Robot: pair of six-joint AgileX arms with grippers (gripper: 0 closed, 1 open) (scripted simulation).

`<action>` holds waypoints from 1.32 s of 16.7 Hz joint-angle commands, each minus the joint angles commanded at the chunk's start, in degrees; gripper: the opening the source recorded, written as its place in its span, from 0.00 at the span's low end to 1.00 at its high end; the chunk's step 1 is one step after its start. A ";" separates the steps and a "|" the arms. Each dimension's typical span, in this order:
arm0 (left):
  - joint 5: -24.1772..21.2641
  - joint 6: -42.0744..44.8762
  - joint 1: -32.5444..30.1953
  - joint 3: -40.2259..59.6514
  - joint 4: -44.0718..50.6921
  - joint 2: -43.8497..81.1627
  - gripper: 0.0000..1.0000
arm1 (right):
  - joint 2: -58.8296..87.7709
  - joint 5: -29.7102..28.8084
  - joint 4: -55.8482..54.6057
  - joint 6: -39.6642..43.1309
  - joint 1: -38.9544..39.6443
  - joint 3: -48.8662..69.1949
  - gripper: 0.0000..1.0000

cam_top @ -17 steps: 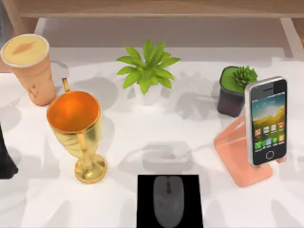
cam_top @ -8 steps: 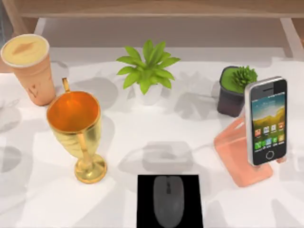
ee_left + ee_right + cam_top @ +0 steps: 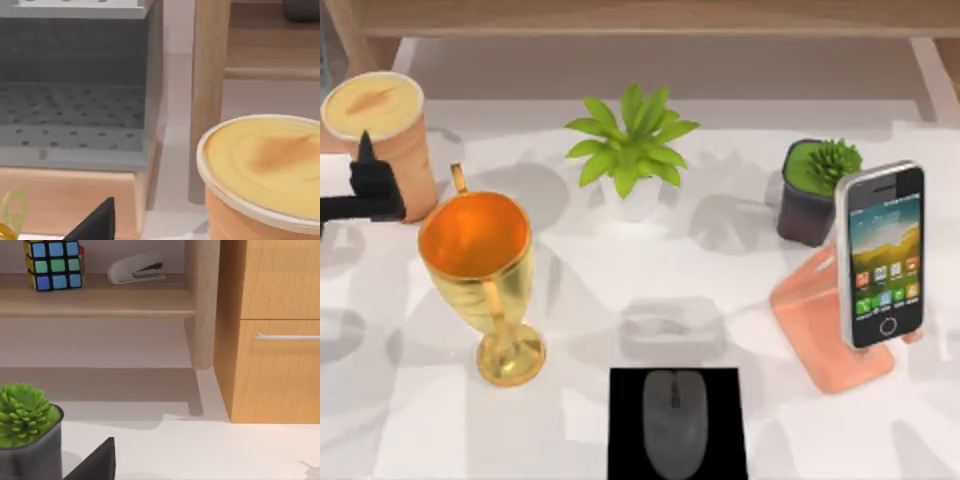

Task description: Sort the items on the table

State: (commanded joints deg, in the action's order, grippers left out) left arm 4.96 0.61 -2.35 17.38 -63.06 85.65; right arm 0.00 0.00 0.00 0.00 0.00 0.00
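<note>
Fingers (image 3: 365,150) of left gripper (image 3: 370,185) beside the tan cup (image 3: 382,140).

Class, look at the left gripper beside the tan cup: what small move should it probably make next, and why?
Probably ease the left gripper a little further in around the tan cup before closing. In the top view it sits at the cup's side at the table's left, and no grasp is visible. The gold goblet stands close by, so the move should stay short.

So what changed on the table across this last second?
The left pincer came back in from the left edge and now sits against the tan cup; whether it grips is unclear. Mouse, smartphone and goblet stayed put.
</note>
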 joint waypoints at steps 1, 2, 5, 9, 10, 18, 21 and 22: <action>-0.75 -0.19 -0.62 0.58 -2.17 4.96 1.00 | 0.00 0.00 0.00 0.00 0.00 0.00 1.00; -1.43 -0.35 -1.12 1.50 -3.96 9.37 1.00 | 0.00 0.00 0.00 0.00 0.00 0.00 1.00; -2.90 -0.69 -1.86 6.25 -6.86 19.27 1.00 | 0.00 0.00 0.00 0.00 0.00 0.00 1.00; -3.64 -0.85 -1.70 11.29 -7.16 24.61 1.00 | 0.00 0.00 0.00 0.00 0.00 0.00 1.00; -3.64 -0.85 -1.70 11.32 -7.16 24.64 1.00 | 0.00 0.00 0.00 0.00 0.00 0.00 1.00; -3.75 -0.84 -1.61 14.54 -6.32 27.02 1.00 | 0.00 0.00 0.00 0.00 0.00 0.00 1.00; -3.86 -0.84 -1.56 18.08 -5.34 29.55 1.00 | 0.00 0.00 0.00 0.00 0.00 0.00 1.00; -3.87 -0.84 -1.55 18.33 -5.28 29.77 1.00 | 0.00 0.00 0.00 0.00 0.00 0.00 1.00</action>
State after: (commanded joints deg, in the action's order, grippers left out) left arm 1.10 -0.23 -3.91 35.70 -68.33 115.42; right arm 0.00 0.00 0.00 0.00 0.00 0.00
